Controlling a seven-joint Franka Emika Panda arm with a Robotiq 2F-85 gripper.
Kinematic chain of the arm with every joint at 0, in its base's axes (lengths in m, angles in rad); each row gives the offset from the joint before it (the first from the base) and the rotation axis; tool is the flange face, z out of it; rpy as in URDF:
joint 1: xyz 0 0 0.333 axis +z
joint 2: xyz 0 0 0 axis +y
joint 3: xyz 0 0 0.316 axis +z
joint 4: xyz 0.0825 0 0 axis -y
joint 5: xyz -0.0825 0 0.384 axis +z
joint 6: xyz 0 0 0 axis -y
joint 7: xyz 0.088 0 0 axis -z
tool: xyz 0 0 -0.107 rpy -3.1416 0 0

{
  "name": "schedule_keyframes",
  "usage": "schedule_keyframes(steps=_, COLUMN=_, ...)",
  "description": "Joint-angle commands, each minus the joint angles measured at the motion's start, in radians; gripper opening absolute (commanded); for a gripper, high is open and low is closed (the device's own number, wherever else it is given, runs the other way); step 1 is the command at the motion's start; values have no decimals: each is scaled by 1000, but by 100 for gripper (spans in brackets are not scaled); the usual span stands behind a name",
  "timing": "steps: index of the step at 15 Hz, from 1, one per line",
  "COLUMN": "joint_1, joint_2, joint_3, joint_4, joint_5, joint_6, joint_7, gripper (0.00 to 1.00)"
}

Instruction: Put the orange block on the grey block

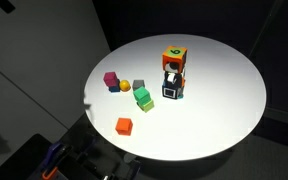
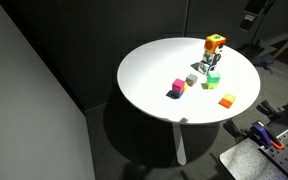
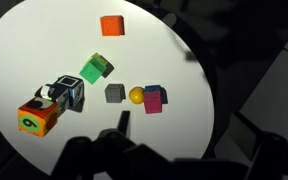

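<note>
1. Orange block (image 1: 124,125) sits alone near the table (image 1: 234,120) edge, well apart from every other piece and with open space all round it.
2. Grey block (image 3: 114,93) lies in the cluster mid-table. The ball (image 3: 136,96) is just beside it, the magenta cube (image 3: 155,98) is past the ball, and the green cube (image 3: 96,68) is near on the other side.
3. My gripper (image 3: 119,140) is only a dark shape at the bottom of the wrist view. The jaws are spread wide. It carries nothing, as the orange block rests on the table.
4. The step in hand, as I judge it, is the reach and grasp. I would keep the jaws wide and come straight down over the orange block. I would square them to two flat faces and close low on the cube so it cannot twist.
5. For the carry I would lift high enough to pass over the green cube, then descend vertically on the grey block.
6. I would turn the wrist so the fingers fall on the sides away from the ball. I would let go only once the block sits flat and centred.
7. I would keep the arm away from the stack (image 1: 172,72), since a sideways sweep could topple it.
</note>
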State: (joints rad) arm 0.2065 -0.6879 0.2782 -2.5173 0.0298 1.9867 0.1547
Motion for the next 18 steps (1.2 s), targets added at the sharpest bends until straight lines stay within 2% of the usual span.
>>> schedule_keyframes(steps=1, joint_1=4, joint_2=-17, joint_3=-54, joint_4=-12, joint_5=18, joint_6=2, joint_7=-30, gripper=100)
schedule_keyframes(steps=5, joint_1=11, joint_2=-23, joint_3=-118, joint_4=-23, joint_5=44, joint_6=17, joint_7=-87, gripper=100)
schedule_keyframes(steps=10, joint_1=22, joint_2=-13, joint_3=-193, joint_4=-46, joint_5=105, joint_6=21, joint_7=-222, gripper=100)
schedule_keyframes(steps=18, joint_1=-6, joint_2=11, joint_3=-236, joint_4=-123, joint_5=103, joint_6=33, joint_7=-309, gripper=100)
